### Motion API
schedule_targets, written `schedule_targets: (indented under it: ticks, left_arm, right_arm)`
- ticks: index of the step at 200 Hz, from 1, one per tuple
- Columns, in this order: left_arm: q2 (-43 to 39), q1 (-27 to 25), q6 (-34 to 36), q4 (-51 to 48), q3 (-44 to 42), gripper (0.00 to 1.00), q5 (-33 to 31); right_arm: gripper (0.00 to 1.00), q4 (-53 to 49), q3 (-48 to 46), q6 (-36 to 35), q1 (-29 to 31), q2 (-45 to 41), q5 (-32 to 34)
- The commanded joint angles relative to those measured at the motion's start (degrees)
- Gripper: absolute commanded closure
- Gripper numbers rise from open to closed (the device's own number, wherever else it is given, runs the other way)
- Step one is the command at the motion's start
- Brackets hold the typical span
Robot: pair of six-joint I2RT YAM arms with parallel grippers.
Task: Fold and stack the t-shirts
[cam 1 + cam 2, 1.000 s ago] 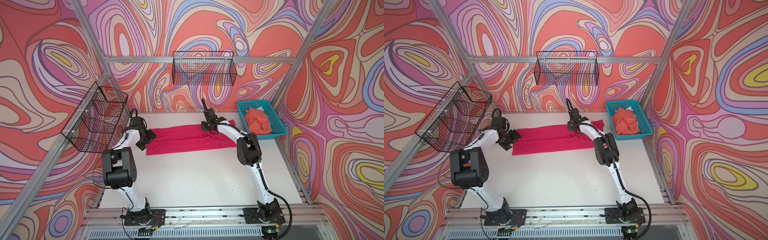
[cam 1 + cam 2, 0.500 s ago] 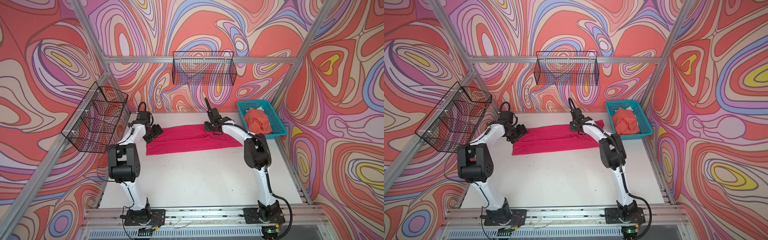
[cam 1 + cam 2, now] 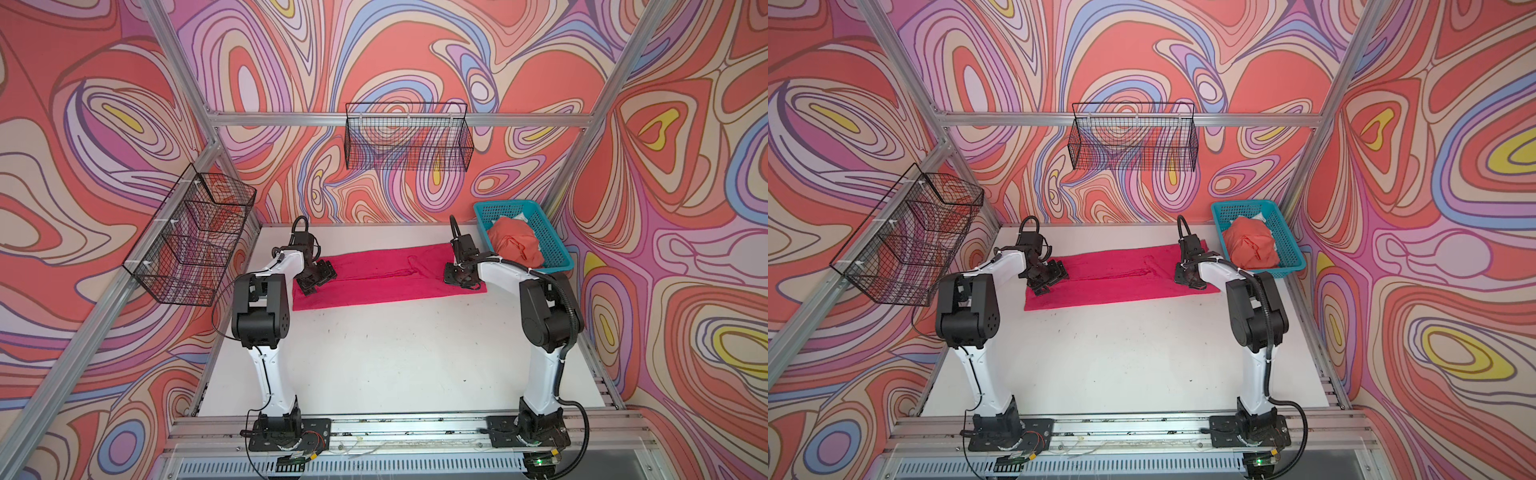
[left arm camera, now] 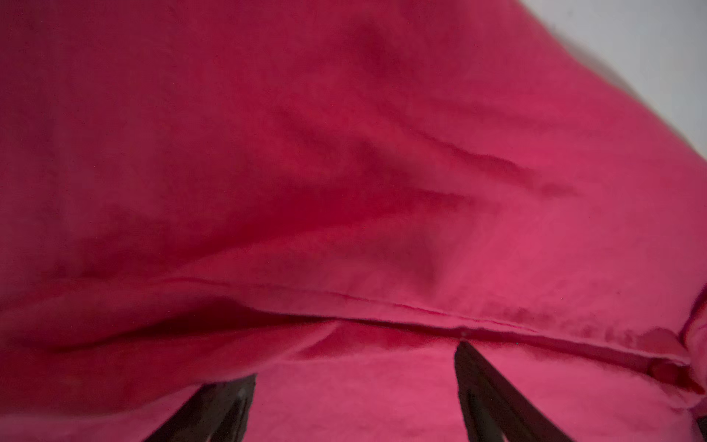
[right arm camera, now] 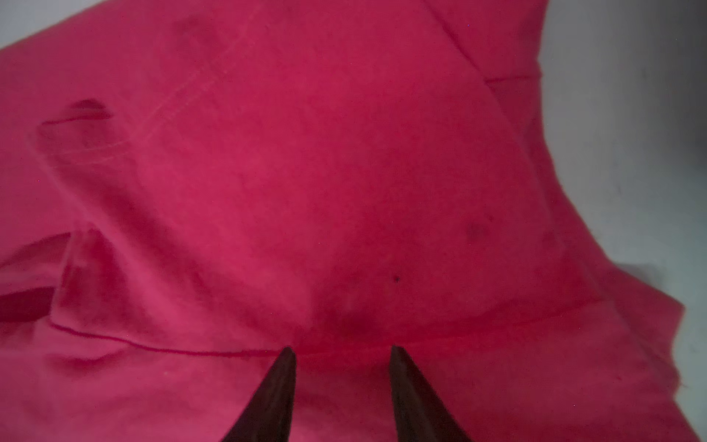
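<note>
Left hand over magenta t-shirt, right hand nearer its end

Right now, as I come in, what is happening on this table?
Two robot arms are working on a magenta t-shirt, which lies folded into a long strip on the white table. The left gripper and the right gripper sit over its two ends, both open, holding nothing. An orange t-shirt lies crumpled in the teal basket.

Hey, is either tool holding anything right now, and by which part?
Nothing is held. The left tool and the right tool are both open over the pink t-shirt.
</note>
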Motion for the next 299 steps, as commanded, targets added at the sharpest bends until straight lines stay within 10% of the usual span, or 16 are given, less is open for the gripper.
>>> schedule_targets:
  ticks: [1, 299]
  left_arm:
    - [0.5, 2.8, -1.7, -1.0, -4.1, 0.18, -3.1]
    - [-6.7, 3.6, -2.8, -2.5, -14.7, 0.19, -3.2]
  right_arm:
    - [0.56, 1.4, -0.6, 0.9, -0.8, 1.9, 0.6]
    - [0.63, 4.0, -10.3, 3.4, -6.2, -2.8, 2.8]
